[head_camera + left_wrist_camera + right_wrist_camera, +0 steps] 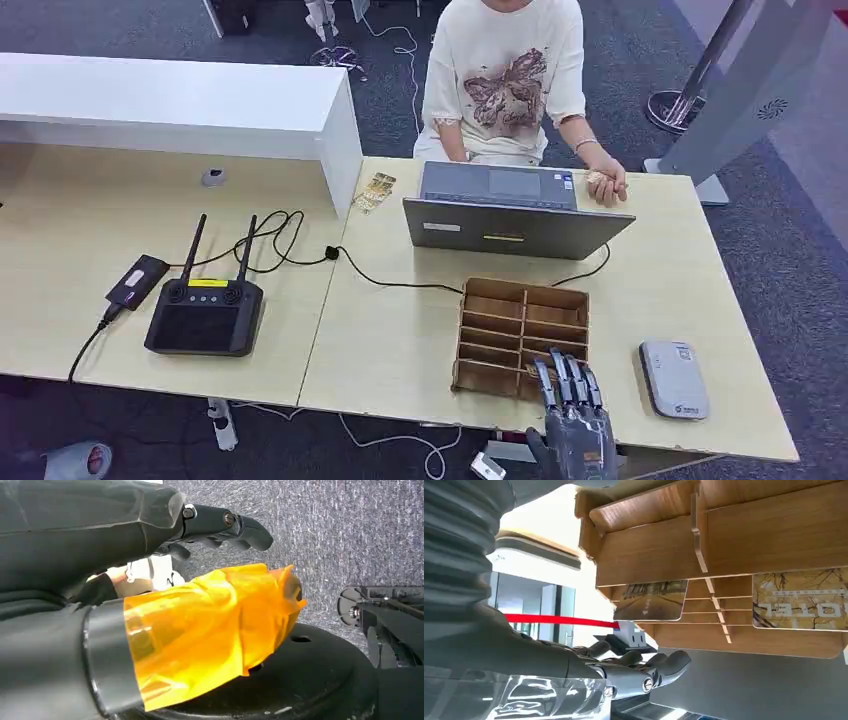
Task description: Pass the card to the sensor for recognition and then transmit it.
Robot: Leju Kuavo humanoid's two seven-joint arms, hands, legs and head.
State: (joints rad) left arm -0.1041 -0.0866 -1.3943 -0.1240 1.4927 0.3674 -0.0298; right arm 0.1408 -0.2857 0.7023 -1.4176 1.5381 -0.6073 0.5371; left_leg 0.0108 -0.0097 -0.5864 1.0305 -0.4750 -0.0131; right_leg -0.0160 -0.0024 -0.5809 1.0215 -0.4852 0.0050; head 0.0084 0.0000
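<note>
Right at the near edge of the desk (400, 370), the right hand (572, 410) is seen with its fingers stretched out and apart, nothing held, fingertips over the near right corner of the wooden organizer (520, 335). From the right wrist view, two cards are tucked in the organizer's slots: one card (651, 600) and a second card (799, 600) beside it with a tree print, neither touched by the hand.

Going left to right across the desk: a small black device (137, 281) on a cable, then a black controller (205, 315) with two antennas, some loose yellowish cards (375, 192) lying far back by the white counter (170, 105), a grey laptop (515, 212) with a person (505, 80) sat behind it, the organizer, and a white card reader (673, 378) at the near right, just beside the right hand.

The left hand (220, 525) is seen over grey carpet, fingers loosely extended, nothing gripped; its thumb is wrapped in orange film.
</note>
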